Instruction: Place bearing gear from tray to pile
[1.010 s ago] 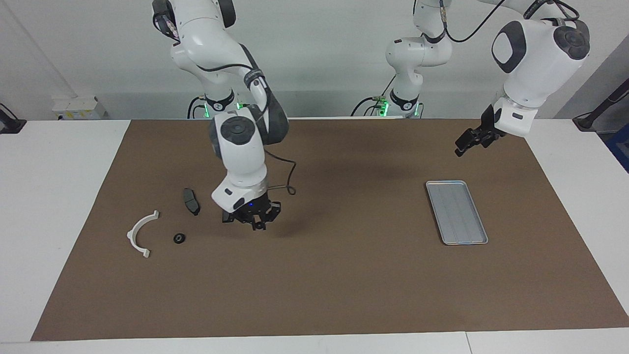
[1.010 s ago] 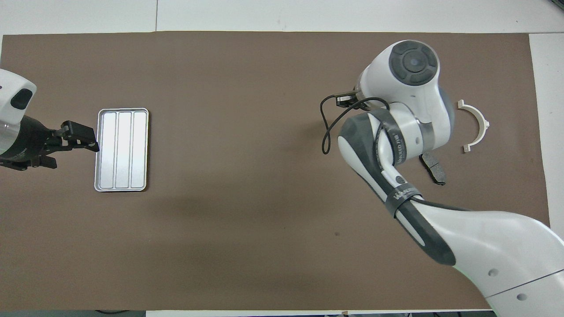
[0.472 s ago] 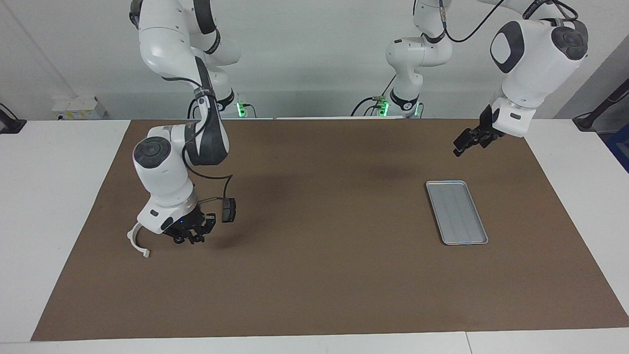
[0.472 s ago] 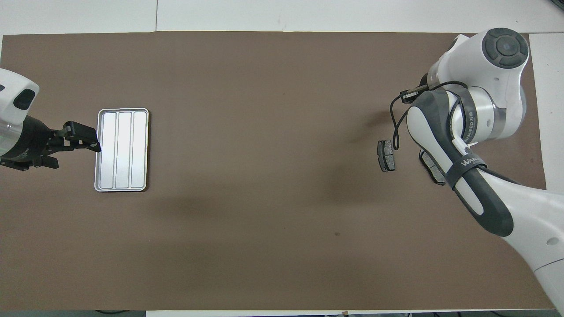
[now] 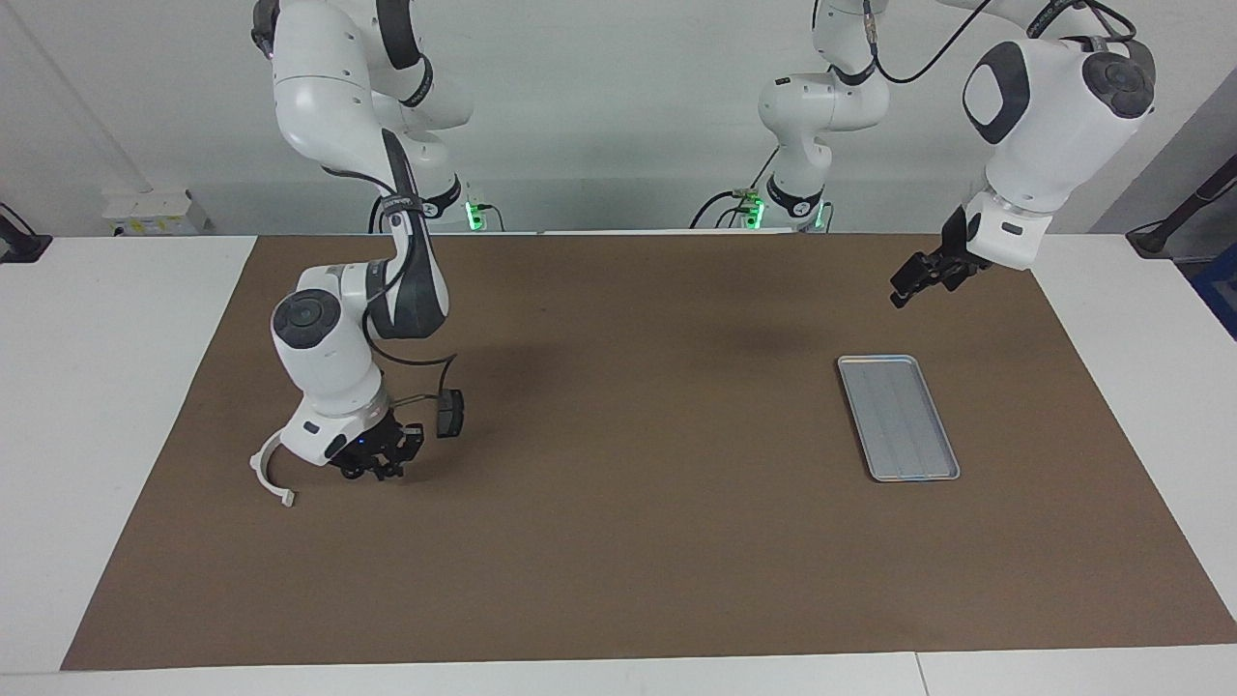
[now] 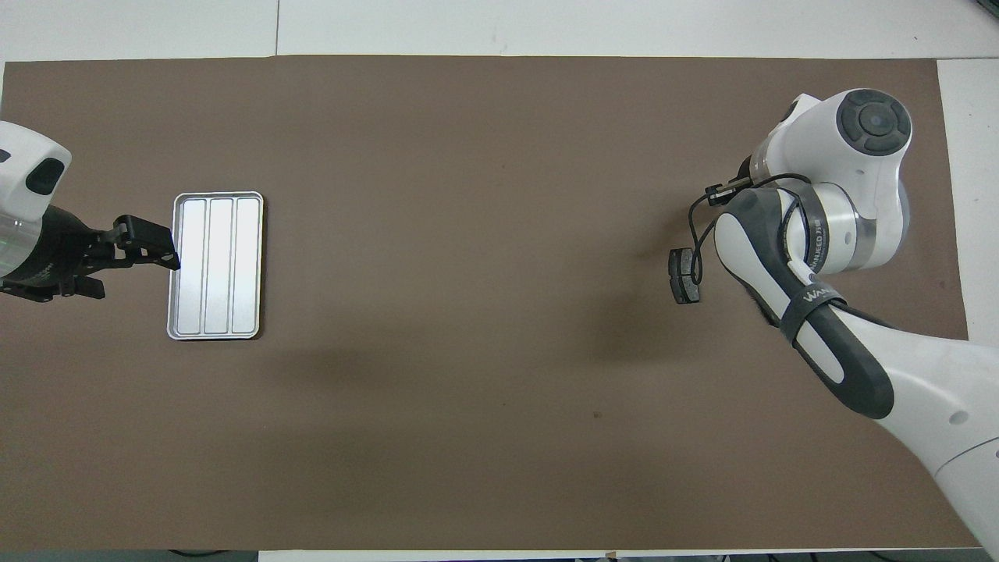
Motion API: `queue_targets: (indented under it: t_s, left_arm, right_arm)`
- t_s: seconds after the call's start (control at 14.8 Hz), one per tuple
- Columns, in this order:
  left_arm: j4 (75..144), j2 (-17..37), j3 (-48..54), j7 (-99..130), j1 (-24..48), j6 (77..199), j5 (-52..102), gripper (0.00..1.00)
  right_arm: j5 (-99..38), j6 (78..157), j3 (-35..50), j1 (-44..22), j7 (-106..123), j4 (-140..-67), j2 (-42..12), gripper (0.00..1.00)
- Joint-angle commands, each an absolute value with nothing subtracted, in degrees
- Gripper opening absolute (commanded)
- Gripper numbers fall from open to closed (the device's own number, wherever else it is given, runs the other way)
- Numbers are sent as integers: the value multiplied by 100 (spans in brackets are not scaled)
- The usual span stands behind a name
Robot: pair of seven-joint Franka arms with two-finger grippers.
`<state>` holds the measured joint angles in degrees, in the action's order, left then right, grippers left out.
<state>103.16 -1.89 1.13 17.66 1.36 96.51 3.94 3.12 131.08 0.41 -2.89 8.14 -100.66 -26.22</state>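
right gripper (image 5: 375,471) was low over the mat (image 5: 638,541) at the pile, beside the white bracket (image 5: 268,469), fingers closed; couldn't tell what, if anything, it held. a dark pad (image 5: 449,412) lay just beside it, toward the left arm's end. bearing gear not visible. left gripper (image 5: 908,286) waited, fingers spread wide, in the air near the tray (image 5: 897,416), holding nothing.

Smooth silvery metal tray (image 5: 899,416), matt brown mat (image 5: 638,541), white plastic bracket (image 5: 268,474).
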Motion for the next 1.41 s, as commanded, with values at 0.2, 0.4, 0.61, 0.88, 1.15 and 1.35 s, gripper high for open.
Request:
queue_targets:
  t_s: [0.2, 0.4, 0.61, 0.88, 1.15, 1.35]
  left_arm:
    - [10380, -229, 141, 1687, 114, 9650, 422, 100]
    - [10389, -229, 141, 1705, 114, 9650, 422, 100]
    - [10389, -237, 141, 1723, 114, 9650, 422, 100]
    - [10389, -246, 141, 1723, 114, 9650, 422, 100]
    - [10397, -237, 141, 1731, 114, 9650, 422, 100]
    - [10397, -246, 141, 1731, 114, 9650, 422, 100]
  right_arm:
    - [211, 13447, 141, -106, 1081, -10546, -2514, 0]
    - [185, 13535, 149, -105, 1134, -10731, -2514, 0]
    - [9, 13675, 141, -123, 1151, -10898, -2514, 0]
    - [0, 13510, 149, -202, 1056, -10776, -2365, 79]
    - [0, 13017, 149, -211, 862, -10468, -2189, 93]
    - [9, 12798, 149, -211, 624, -10442, -1803, 94]
